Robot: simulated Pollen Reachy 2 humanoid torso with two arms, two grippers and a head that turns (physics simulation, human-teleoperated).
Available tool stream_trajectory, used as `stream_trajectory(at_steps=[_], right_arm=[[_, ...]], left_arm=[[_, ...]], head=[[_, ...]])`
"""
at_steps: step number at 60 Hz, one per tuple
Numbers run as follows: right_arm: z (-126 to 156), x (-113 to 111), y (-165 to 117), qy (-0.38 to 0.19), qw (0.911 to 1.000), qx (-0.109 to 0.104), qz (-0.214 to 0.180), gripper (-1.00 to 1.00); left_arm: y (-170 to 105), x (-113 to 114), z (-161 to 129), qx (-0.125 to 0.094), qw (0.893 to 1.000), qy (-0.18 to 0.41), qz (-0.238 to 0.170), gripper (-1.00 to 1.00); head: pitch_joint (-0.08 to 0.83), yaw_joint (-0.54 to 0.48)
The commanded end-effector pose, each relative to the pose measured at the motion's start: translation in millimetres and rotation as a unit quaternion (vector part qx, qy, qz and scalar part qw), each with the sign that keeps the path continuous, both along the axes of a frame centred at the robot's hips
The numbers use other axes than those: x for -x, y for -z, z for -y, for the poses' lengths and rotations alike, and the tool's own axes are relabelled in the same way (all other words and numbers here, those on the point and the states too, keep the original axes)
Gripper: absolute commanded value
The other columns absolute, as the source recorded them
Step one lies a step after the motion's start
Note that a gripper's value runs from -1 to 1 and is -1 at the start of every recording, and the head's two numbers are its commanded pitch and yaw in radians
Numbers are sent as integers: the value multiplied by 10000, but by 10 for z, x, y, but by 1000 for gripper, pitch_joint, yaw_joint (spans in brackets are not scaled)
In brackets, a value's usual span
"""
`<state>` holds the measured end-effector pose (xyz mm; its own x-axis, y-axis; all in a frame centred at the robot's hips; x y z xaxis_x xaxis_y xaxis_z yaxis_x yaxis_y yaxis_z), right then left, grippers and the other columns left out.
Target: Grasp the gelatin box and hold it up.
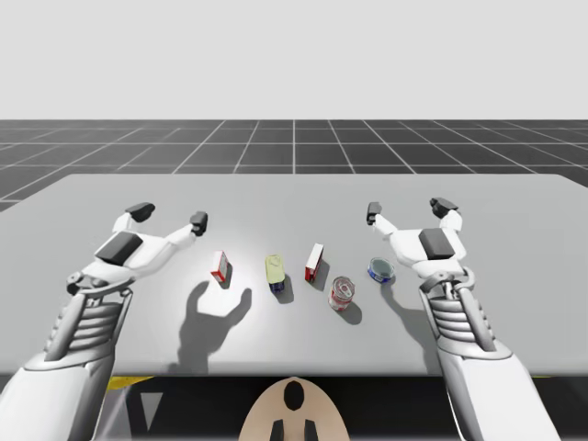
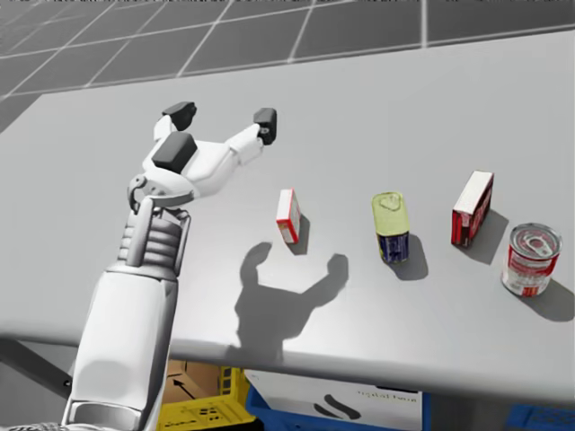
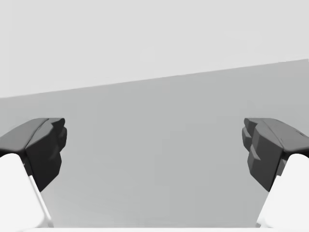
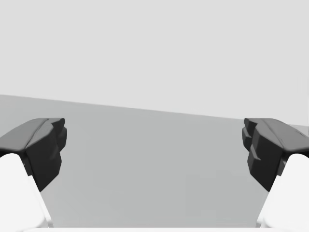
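Note:
Two red-and-white boxes stand on the grey table (image 1: 294,197): a small one (image 1: 220,266) (image 2: 288,215) at the left and a taller one (image 1: 314,263) (image 2: 473,207) near the middle. My left gripper (image 1: 169,216) (image 2: 222,115) (image 3: 154,145) hovers open, behind and to the left of the small box, with only bare table between its fingers. My right gripper (image 1: 409,209) (image 4: 154,145) is open too, off to the right of the taller box and holding nothing.
A yellow-topped blue tin (image 1: 276,272) (image 2: 391,226) stands between the two boxes. A red-and-white round can (image 1: 342,293) (image 2: 530,259) and a low blue can (image 1: 381,269) sit below my right gripper. Under the table's front edge are a yellow crate (image 2: 202,409) and a blue bin (image 2: 332,404).

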<state>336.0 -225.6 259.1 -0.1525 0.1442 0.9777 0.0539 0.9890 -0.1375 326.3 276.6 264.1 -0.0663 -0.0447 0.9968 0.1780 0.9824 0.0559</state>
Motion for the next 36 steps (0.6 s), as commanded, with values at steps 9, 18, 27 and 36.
stream_trajectory(at_steps=[9, 18, 27, 36], right_arm=[[19, -32, 50, 76, 9999, 46, -47, -1000], [43, -78, 97, 115, 9998, 94, -94, -1000], [46, -85, 102, 140, 9998, 129, -82, -1000], [56, -104, 94, 131, 9998, 151, -45, -1000]], left_arm=[[-51, 312, 75, -94, 9912, -161, -1311, -1000], [49, 550, 47, 111, 9807, 128, -1949, -1000], [289, 764, 98, 101, 9675, 345, -2503, -1000], [496, 831, 196, 131, 9602, 398, -2762, -1000]], head=[[644, 332], [651, 343], [652, 352], [653, 353]])
